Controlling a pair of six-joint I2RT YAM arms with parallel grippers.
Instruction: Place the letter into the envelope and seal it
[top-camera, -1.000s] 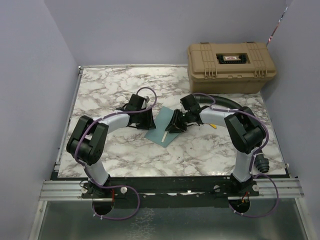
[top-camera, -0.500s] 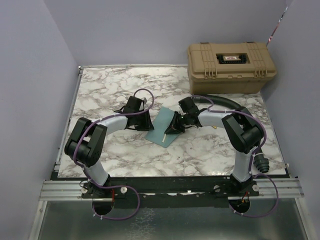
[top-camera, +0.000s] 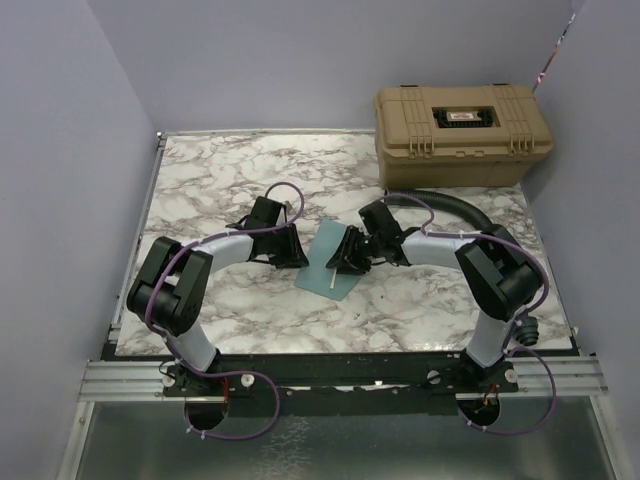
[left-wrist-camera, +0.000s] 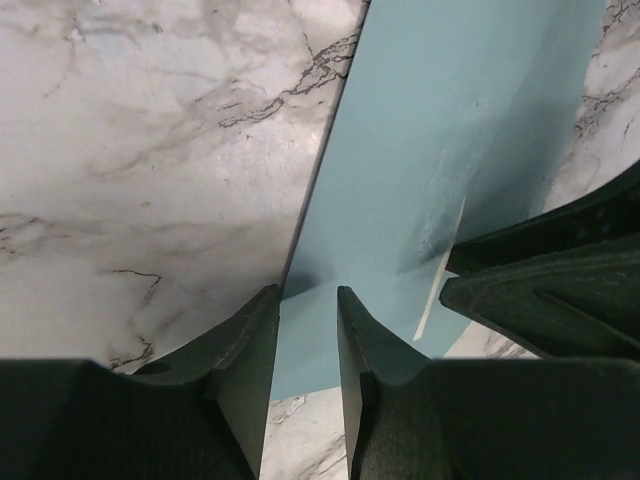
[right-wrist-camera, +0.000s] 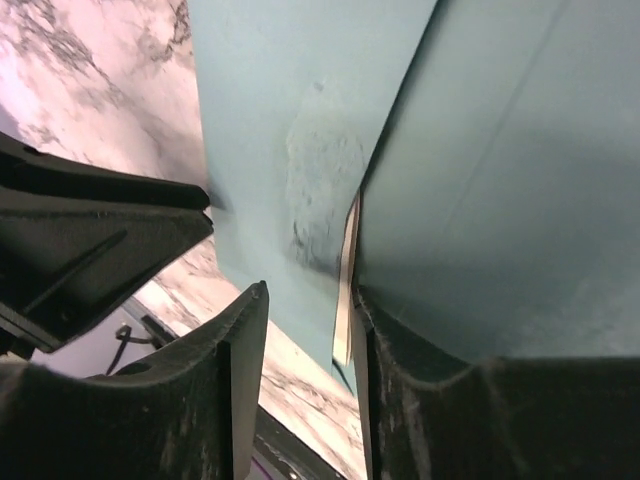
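Lying on the marble table (top-camera: 220, 180), the teal-blue paper envelope (top-camera: 333, 250) shows a cream sliver of paper letter (top-camera: 331, 277). Likely light and floppy, it wants an edge grip. Whether the left gripper (left-wrist-camera: 308, 300) or right gripper (right-wrist-camera: 310, 300) pinches it, I cannot tell

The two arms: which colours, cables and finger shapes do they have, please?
Both the left arm and the right arm have pale grey links between bulky black joints; a thin purple cable loops along each. The left pincer and the right pincer have matte black tapered fingers.
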